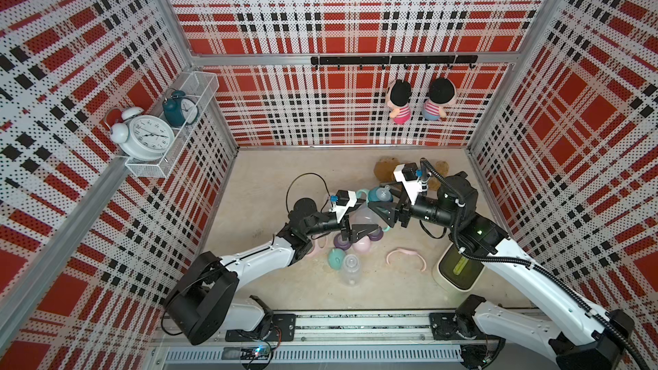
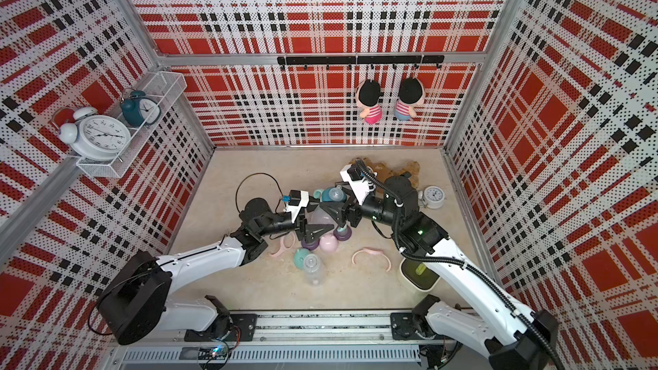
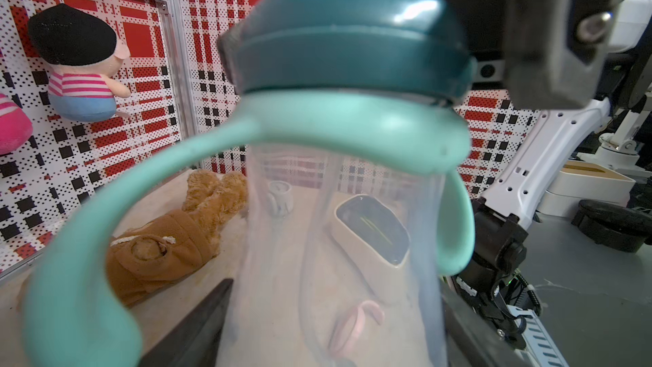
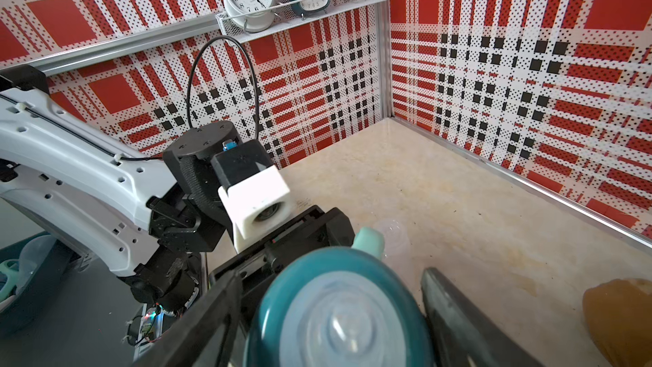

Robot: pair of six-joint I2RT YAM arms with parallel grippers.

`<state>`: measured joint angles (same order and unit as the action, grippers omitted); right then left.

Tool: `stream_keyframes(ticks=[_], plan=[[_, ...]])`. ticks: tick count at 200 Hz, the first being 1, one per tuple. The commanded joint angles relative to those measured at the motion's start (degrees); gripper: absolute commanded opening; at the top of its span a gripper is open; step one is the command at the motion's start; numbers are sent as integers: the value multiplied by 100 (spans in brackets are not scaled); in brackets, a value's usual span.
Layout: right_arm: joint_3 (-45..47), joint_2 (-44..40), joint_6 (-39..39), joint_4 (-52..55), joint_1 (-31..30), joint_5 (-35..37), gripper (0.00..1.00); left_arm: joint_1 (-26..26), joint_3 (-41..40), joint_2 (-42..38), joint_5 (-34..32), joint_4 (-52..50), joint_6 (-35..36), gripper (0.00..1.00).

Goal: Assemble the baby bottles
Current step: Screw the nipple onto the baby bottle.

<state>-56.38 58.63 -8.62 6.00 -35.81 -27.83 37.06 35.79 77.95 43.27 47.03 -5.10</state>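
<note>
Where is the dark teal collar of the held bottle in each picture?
In a top view: dark teal collar, on the clear bottle, near the centre.
In a top view: the same place.
Left wrist: upper middle, very near.
Right wrist: bottom centre.
Shared landmark: brown plush toy, in all four.

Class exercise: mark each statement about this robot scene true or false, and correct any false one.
1. The left gripper holds a clear bottle with a teal collar. True.
2. The unobstructed pink handle ring is fitted on a bottle. False: it lies loose on the table.
3. Two plush dolls hang from the hook rail. True.
4. The wire shelf holds three clocks. False: it holds two, a white clock and a teal clock.
</note>
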Motion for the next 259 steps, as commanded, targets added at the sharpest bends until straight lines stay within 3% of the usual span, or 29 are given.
stream_keyframes(ticks=[1, 41, 99, 121, 149, 185, 207, 234, 259], plan=[[57, 17, 29, -193, 50, -116, 82, 12, -11, -123, 50, 219, -41, 0], [83, 33, -25, -297, 83, -99, 77, 12, -2, -78, 42, 219, -35, 0], [48, 149, -95, -257, 101, -52, 62, 21, 24, -78, -41, 202, -44, 0], [44, 122, -145, -198, 101, 160, 55, 21, 42, -44, -386, 152, -39, 0], [-130, 157, -390, 154, 101, 639, 42, 139, 51, -52, -1400, 121, 7, 0], [-239, 197, -1085, 509, -7, 1454, 28, 768, 137, 58, -3402, 116, 346, 0], [-238, 158, -1775, 599, -133, 2201, 25, 1128, 254, 231, -4469, 240, 422, 0], [-585, 315, -2675, 1443, -353, 3435, 19, 1595, 467, 440, -5737, 270, 712, 0], [-842, 417, -3029, 1854, -757, 4550, 23, 1769, 676, 665, -6068, 214, 842, 0]])
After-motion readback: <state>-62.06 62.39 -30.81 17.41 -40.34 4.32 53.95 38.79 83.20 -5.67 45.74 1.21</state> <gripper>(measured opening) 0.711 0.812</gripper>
